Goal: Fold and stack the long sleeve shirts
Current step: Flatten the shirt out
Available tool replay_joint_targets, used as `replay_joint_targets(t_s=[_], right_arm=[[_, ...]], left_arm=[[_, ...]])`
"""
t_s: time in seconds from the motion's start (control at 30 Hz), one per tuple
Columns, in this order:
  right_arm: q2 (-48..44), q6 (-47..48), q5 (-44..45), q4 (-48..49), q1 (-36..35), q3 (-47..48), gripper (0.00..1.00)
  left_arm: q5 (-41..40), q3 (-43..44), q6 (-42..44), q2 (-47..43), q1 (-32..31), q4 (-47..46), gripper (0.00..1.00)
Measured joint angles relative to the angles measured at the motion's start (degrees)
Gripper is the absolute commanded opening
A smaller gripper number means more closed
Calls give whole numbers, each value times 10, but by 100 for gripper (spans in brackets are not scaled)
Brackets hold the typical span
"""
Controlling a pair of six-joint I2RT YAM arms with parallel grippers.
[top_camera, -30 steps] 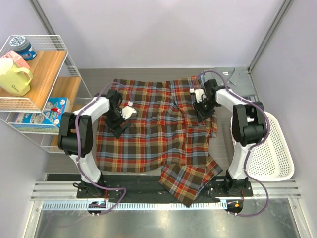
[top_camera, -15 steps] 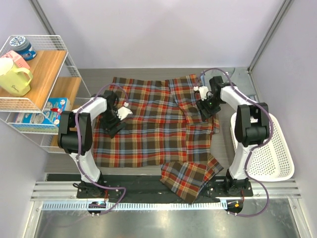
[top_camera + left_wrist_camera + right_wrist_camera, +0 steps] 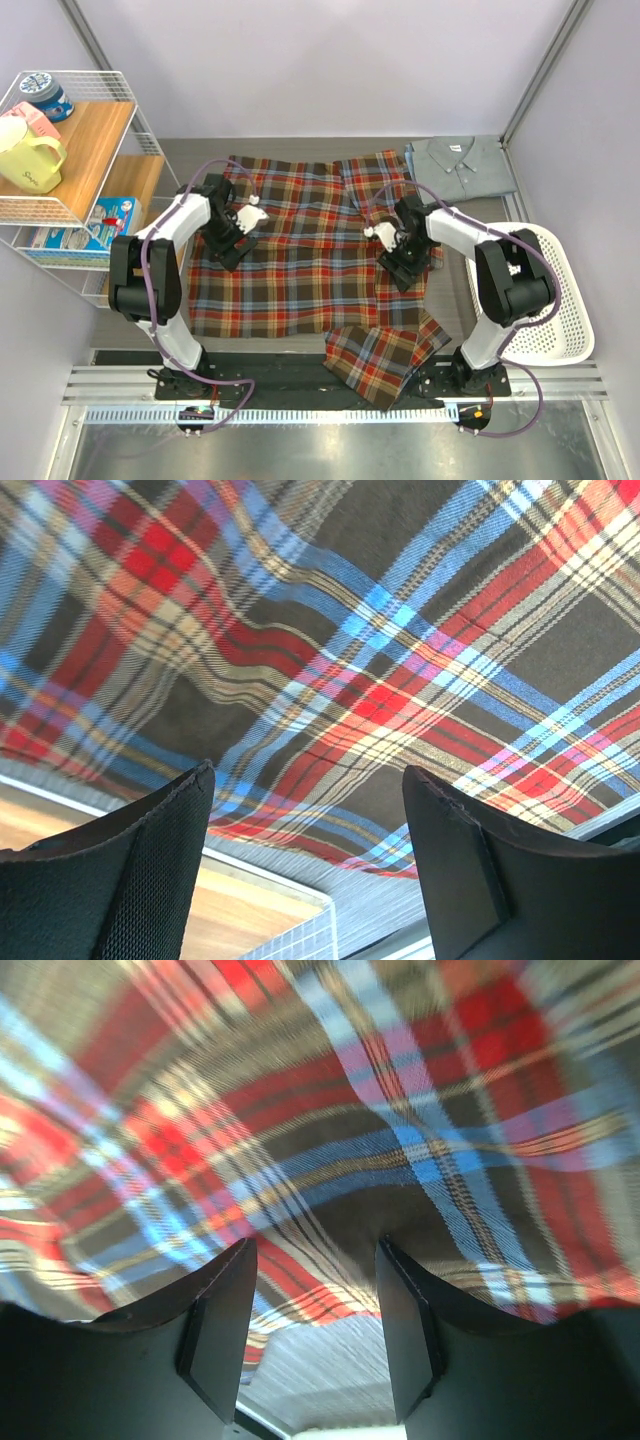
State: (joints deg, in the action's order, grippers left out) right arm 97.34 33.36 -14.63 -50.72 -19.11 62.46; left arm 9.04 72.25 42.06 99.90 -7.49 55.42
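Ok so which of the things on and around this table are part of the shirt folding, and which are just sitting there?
Part of the job:
- plaid shirt, spread out flat in the middle
- grey-blue collared shirt, at the far right

Just lying about:
- white mesh basket
- wire shelf holding a yellow mug, a round tin and a blue box

Parted jaws sit close over the plaid shirt (image 3: 330, 1140), gripping nothing.

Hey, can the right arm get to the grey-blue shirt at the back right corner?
Probably yes. The grey-blue shirt lies uncovered beyond the right gripper, whose jaws stand open and empty over the plaid shirt; nothing sits between them.
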Motion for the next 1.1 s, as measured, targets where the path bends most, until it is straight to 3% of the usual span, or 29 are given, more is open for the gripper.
replay_joint_targets(t_s=[0.33,0.47,0.67,0.77,0.93,1.1], right_arm=[[-29,58,65,38,0,-76,54],[-50,81,77,40,1,-98,56],[-85,89,43,-38,1,-97,63],[-97,64,21,-60,1,-39,72],[-74,-18,3,-19,12,81,74],[20,-113,-29,11,77,159,74]], left_arm=[[-13,-108,7,-3,0,-29,73],[-17,-151,17,-42,0,-34,73],[-10,-195,35,-95,-1,-8,78],[6,-169,34,-102,-1,9,80],[55,-55,14,-97,0,17,84],[97,21,-23,-90,1,2,86]])
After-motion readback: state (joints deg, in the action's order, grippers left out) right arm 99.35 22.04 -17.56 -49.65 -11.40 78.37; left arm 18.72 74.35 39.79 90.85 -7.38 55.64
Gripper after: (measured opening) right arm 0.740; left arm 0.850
